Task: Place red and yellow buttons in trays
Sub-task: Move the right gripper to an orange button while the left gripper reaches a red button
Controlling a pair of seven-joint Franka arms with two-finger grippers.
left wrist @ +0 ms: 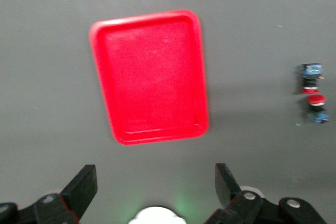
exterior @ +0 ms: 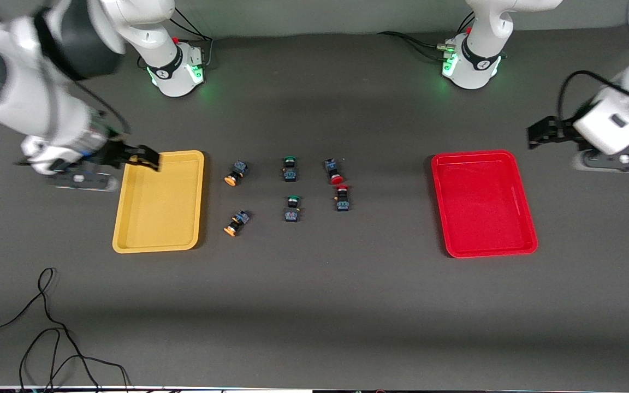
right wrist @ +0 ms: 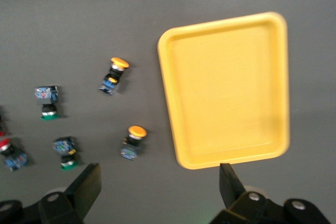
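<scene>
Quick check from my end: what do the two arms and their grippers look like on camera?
Both arms are glossy white with black joint bands; their bases glow green and carry black cables. The right gripper and left gripper have black two-finger jaws on white bodies. A black cable loops over the left arm's wrist.

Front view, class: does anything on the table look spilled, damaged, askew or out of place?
Nothing is spilled or damaged. The yellow plastic tray and red plastic tray hold nothing. Six small push-button switches lie on their sides between them; only the two orange-yellow-capped switches and the farther red-capped one lie slanted. A loose black cable curls near the front camera's edge.
</scene>
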